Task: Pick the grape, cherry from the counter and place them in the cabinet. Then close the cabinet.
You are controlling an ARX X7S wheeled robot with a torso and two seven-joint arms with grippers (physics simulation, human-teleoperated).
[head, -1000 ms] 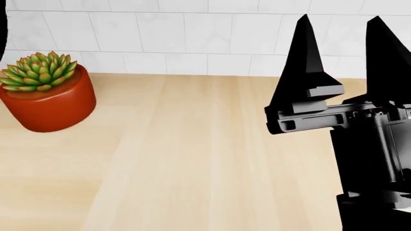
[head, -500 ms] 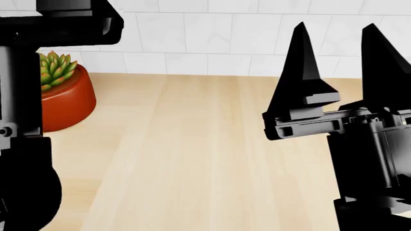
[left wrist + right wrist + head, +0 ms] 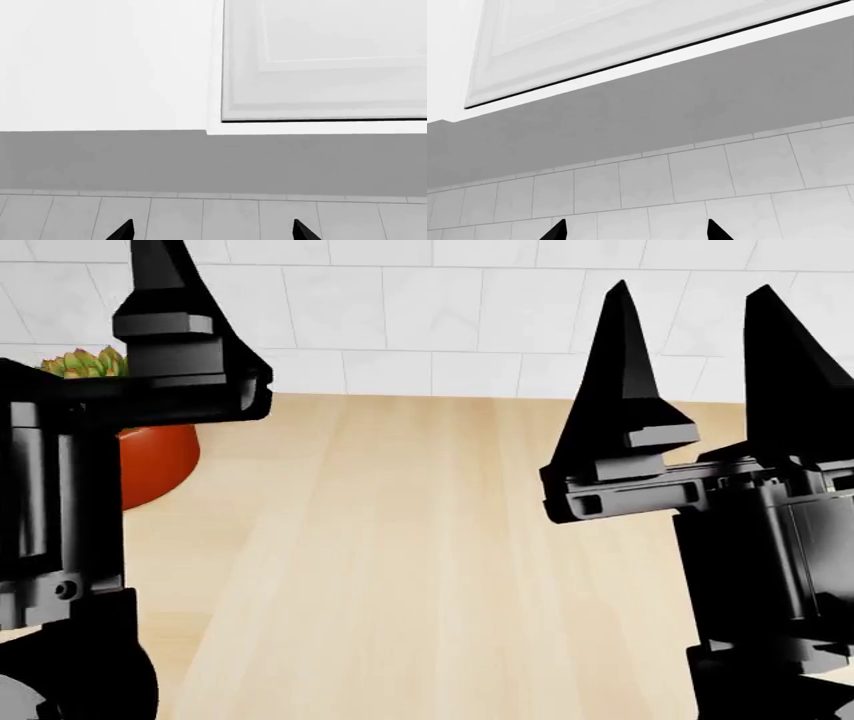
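Observation:
No grape and no cherry shows in any view. The light-beige counter [image 3: 400,560] fills the head view. My left gripper [image 3: 80,320] stands raised at the left of that view, fingers pointing up, open and empty. My right gripper [image 3: 701,350] stands raised at the right, also open and empty. The left wrist view shows the left gripper [image 3: 212,232] with its tips wide apart under a white panelled cabinet door [image 3: 320,60]. The right wrist view shows the right gripper [image 3: 635,231], tips apart, below a white cabinet door [image 3: 627,40] and the tiled wall.
A spiky green succulent in a red pot [image 3: 160,455] stands at the back left of the counter, mostly hidden behind my left gripper. A white tiled wall [image 3: 427,320] runs behind the counter. A grey underside [image 3: 213,160] lies under the cabinets.
My left arm has come into the head view from the left and now covers most of the red pot. My right gripper has shifted slightly up and left.

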